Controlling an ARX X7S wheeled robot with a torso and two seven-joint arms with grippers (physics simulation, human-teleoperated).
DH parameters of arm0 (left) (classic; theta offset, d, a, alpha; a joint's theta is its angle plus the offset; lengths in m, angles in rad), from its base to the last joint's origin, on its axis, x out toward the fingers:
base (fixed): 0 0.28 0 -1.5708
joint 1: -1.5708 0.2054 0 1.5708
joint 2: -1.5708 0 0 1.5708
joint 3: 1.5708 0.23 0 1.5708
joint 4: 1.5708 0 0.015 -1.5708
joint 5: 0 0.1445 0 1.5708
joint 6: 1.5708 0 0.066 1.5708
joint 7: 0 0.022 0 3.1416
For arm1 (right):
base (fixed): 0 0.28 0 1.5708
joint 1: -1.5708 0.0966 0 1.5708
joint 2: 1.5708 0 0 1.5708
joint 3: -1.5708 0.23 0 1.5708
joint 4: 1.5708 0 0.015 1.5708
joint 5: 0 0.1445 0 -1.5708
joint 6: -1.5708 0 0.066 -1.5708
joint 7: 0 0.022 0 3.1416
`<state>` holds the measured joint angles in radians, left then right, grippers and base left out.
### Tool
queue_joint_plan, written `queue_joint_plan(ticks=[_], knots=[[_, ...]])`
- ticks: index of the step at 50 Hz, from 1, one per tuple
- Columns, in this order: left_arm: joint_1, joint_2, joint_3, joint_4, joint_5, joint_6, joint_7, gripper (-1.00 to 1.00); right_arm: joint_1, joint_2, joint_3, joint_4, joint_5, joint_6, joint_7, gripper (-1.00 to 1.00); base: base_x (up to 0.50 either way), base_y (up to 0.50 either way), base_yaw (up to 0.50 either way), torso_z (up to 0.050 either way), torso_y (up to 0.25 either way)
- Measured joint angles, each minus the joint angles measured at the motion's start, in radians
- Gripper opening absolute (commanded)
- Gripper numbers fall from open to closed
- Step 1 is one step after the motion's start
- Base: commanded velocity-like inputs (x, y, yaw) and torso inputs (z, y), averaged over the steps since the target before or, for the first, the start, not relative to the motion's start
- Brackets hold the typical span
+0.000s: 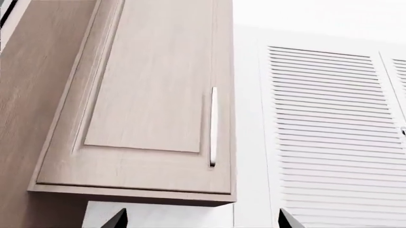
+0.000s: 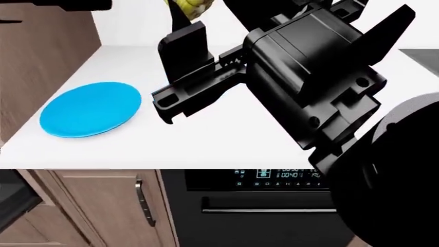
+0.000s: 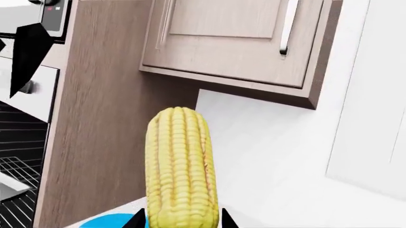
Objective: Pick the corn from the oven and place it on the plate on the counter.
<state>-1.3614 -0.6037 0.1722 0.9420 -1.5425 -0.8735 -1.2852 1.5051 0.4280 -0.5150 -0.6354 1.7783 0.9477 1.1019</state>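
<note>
My right gripper [image 3: 182, 222] is shut on the corn [image 3: 180, 171], a yellow cob that stands up between the two fingertips. In the head view the corn [image 2: 190, 7] is at the top edge, held over the back of the white counter [image 2: 226, 139], to the right of and beyond the blue plate [image 2: 90, 109]. A sliver of the plate [image 3: 111, 222] shows below the corn. The oven [image 3: 16, 180], with its wire racks, is off to one side. My left gripper [image 1: 201, 221] is open and empty, facing an upper cabinet.
A black-fronted appliance with a cyan display [image 2: 274, 175] sits under the counter, beside wooden cabinet doors [image 2: 103, 206]. A wooden side panel [image 3: 101, 118] stands between oven and counter. Upper cabinets [image 1: 146, 104] hang above, with white louvered doors [image 1: 330, 137] beside them.
</note>
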Motion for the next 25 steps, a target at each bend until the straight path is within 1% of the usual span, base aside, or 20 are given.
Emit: queue_joint_plan(ticks=[9,11,18,25], knots=[[0.0,0.002,0.005,0.0,-0.001,0.002,-0.003,1.0,-0.001,0.001,-0.001,-0.001,0.0,-0.006,0.0,-1.0,0.45,-0.33,0.0,0.0,0.0],[0.0,0.004,0.007,0.0,-0.003,0.004,-0.002,1.0,-0.001,0.003,0.001,-0.001,-0.003,-0.008,-0.001,-1.0,0.44,0.0,-0.2,0.0,0.005],[0.001,0.004,0.011,0.0,-0.002,0.005,-0.002,1.0,0.001,0.005,-0.005,-0.003,-0.009,-0.004,-0.006,-1.0,0.43,0.0,0.0,0.0,0.002],[0.003,0.004,0.014,0.0,0.0,0.006,-0.002,1.0,0.006,0.008,-0.007,-0.007,-0.021,-0.003,-0.009,-1.0,0.0,0.0,0.0,0.0,0.002]])
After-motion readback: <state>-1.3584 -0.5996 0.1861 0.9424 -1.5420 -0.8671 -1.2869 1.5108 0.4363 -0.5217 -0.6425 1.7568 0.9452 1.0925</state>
